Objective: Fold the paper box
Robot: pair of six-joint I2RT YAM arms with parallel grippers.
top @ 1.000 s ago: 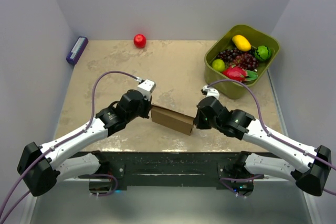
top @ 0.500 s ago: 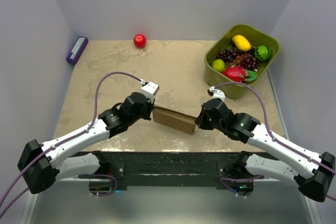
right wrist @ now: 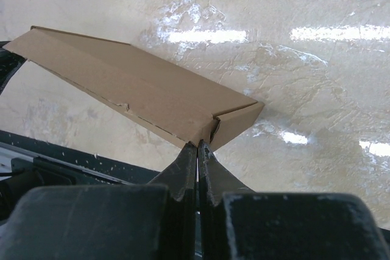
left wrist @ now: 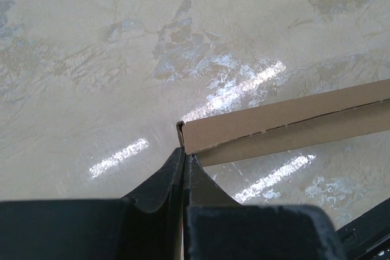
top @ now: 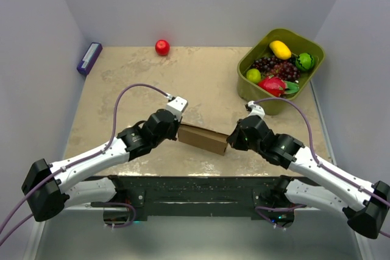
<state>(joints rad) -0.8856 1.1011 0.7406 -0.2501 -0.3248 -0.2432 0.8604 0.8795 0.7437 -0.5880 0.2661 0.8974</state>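
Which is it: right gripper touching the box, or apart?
Touching. The right wrist view shows the right gripper shut, its tips pinching the near corner of the box, no gap visible.

Counting one paper box point(top: 202, 139), two grippers, left gripper point(left wrist: 183, 158) and right gripper point(right wrist: 197, 147), one green bin point(top: 266, 104), one red ball point(top: 162, 47), one purple block point(top: 89, 58). Tallying five fruits inside the bin: one yellow fruit point(top: 280, 49), one grape bunch point(top: 274, 65), one striped green fruit point(top: 304, 61), one lime-green fruit point(top: 253, 75), one red dragon fruit point(top: 273, 84).
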